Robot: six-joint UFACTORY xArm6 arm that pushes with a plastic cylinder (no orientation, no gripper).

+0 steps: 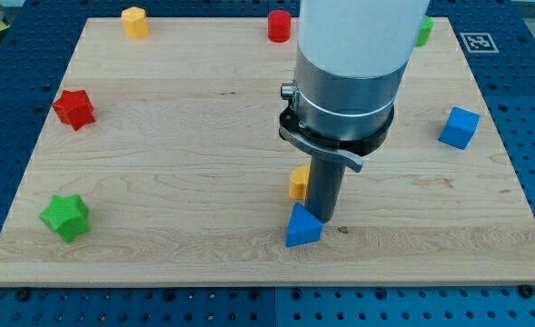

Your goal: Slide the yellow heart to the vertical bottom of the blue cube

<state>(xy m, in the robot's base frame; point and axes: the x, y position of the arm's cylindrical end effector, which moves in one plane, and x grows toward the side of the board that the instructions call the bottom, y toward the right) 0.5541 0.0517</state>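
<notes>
A small yellow block (298,183), probably the yellow heart though the arm hides most of it, sits near the middle of the wooden worktop (185,182), well to the view's left of the blue cube (459,127) and a little lower. My tip (322,219), a bare rod with nothing to hold, stands just right of that yellow block, touching or nearly touching a blue triangular block (302,227) below. Farther left of the blue cube lie a red star (74,108), green star (65,216), yellow hexagonal block (134,21), and red cylinder (279,25). A green block (423,31) peeks out above.
</notes>
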